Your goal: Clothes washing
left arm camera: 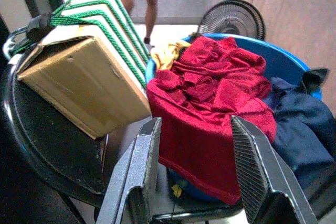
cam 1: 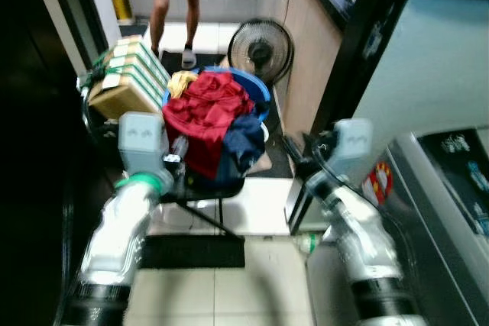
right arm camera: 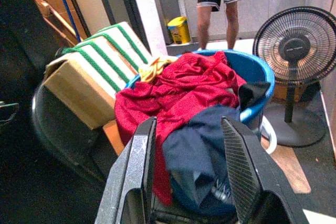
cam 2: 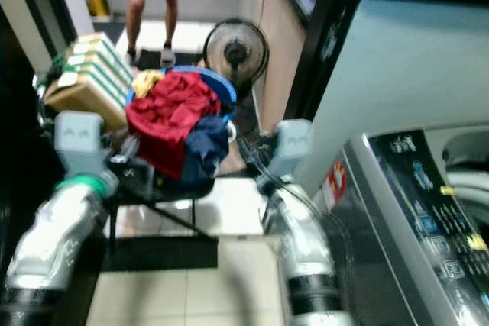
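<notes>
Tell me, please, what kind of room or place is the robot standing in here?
Probably a laundry corner of a home, near a kitchen. A washing machine stands on the robot's right, a blue basin heaped with clothes sits ahead, and a floor fan stands on the tiled floor.

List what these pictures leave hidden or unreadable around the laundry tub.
- Blue tub: its inside and bottom, buried under the red garment and navy garment.
- Yellow cloth: mostly covered by the red garment.
- Washing machine panel, right eye view: labels too blurred to read.
- Person: cut off above the shorts by the top edge.
</notes>
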You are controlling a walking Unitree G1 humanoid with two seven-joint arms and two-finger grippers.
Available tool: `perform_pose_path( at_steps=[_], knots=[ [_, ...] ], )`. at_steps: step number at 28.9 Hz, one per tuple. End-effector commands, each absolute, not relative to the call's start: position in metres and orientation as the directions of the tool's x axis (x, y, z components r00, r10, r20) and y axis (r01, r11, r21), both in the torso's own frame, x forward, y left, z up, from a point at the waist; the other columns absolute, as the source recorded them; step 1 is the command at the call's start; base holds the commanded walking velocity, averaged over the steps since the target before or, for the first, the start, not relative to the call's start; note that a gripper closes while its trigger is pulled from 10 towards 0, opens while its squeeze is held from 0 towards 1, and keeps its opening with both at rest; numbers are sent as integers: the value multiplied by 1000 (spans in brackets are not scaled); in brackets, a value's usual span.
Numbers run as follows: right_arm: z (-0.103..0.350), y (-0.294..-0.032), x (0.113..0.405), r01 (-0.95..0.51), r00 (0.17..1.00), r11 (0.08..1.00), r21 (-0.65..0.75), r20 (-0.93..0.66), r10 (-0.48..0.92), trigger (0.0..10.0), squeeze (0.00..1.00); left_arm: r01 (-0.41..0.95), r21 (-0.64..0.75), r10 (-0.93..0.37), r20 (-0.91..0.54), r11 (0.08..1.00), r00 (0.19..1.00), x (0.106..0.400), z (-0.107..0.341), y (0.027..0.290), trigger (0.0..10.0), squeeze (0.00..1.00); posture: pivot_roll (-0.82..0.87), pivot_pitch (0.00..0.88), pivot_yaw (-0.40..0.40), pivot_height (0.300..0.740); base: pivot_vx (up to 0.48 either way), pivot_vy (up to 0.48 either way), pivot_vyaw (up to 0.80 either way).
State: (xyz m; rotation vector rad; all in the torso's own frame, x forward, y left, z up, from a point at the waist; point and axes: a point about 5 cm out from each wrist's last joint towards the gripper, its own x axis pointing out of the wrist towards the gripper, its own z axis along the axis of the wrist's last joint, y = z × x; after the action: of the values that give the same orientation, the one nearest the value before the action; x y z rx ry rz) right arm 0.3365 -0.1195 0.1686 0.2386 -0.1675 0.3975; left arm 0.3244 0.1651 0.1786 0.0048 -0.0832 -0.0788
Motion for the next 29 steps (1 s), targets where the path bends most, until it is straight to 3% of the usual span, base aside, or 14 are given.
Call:
perform_pose_path(
  at_steps=[1, 8, 17, 20, 29],
  knots=[
    [161, -125, 336, -373, 923, 903, 214, 188, 337, 10000, 0, 79, 27, -81, 76, 996, 994, 324, 176, 166, 10000, 0, 37, 0, 30, 740, 431, 0, 0],
    [161, -126, 339, -356, 930, 897, 262, 193, 313, 10000, 0, 56, 20, -58, 103, 998, 993, 328, 179, 170, 10000, 0, 18, 0, -15, 740, 431, 0, 0],
    [182, -125, 349, -409, 899, 896, 171, 243, 364, 10000, 0, 84, 12, -84, 115, 996, 990, 334, 184, 163, 10000, 0, -2, 0, 40, 740, 432, 0, 89],
    [184, -125, 350, -416, 895, 893, 172, 252, 368, 10000, 0, 93, 23, -95, 119, 995, 988, 336, 185, 163, 10000, 0, 14, 0, 35, 740, 431, 0, 800],
    [181, -109, 348, -464, 875, 848, 255, 278, 395, 10000, 0, 77, 31, -80, 123, 997, 989, 330, 184, 171, 10000, 0, 45, 0, 9, 740, 433, 0, 0]
  ],
)
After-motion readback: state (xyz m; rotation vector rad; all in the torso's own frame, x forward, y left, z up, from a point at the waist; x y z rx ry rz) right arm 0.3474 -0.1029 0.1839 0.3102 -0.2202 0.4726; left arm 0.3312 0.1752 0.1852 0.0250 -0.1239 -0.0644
